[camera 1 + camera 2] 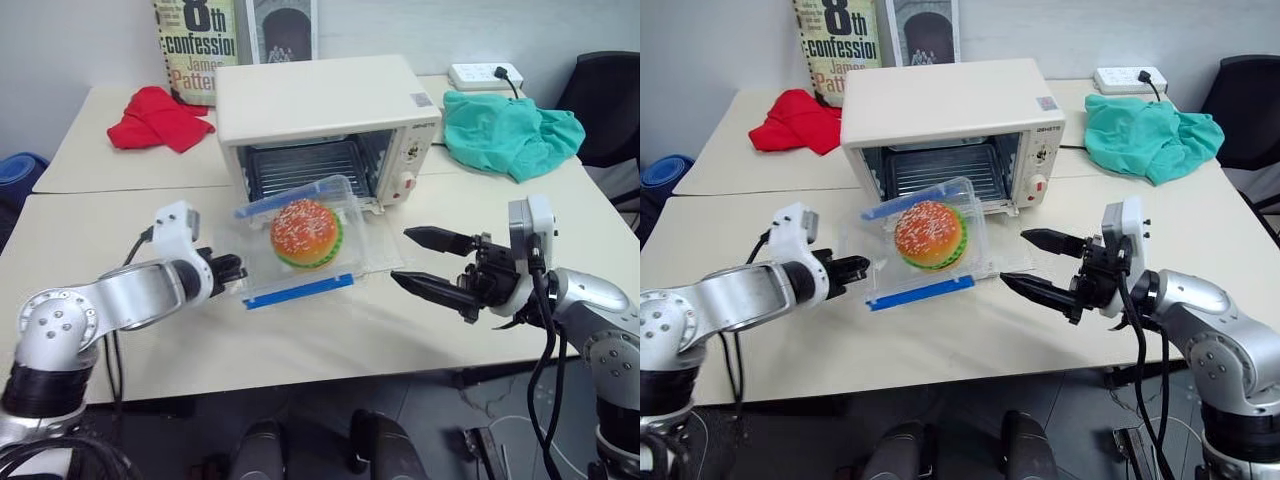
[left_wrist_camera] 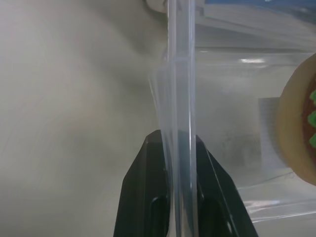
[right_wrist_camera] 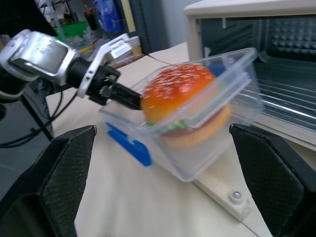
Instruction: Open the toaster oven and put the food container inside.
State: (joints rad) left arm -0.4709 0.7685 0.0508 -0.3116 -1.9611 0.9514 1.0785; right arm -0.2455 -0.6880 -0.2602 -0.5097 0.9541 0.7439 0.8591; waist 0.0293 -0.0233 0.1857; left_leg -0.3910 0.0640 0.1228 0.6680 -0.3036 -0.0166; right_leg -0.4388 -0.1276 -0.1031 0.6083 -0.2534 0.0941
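Left eye view: one toaster oven [image 1: 330, 110] stands on the cream counter [image 1: 120, 240], its glass door [image 1: 385, 262] dropped flat toward the robot and its wire rack [image 1: 300, 165] exposed. One food container [image 1: 300, 245], clear with two blue clips [image 1: 298, 291], holds a single toy hamburger [image 1: 305, 233]; it is tilted, raised above the lowered door just in front of the oven mouth. Two end effectors are present. The left end effector [image 1: 232, 270] is closed on the container's near left rim, and in the left wrist view its two black fingers [image 2: 143, 197] pinch the clear plastic edge between them. The right end effector [image 1: 432, 262] is open wide and empty, its two fingers pointing toward the container from the right, apart from it; in the right wrist view they frame the container without touching it. Around the oven lie one red cloth [image 1: 155, 118] at the far left, one teal cloth [image 1: 510, 130] at the far right, one white power strip [image 1: 485, 74] behind the teal cloth, and one book [image 1: 195, 45] standing against the wall. A dark chair [image 1: 605, 95] is cut off at the right edge, and the book's cover is cut off at the top. The container hides most of the lowered door.
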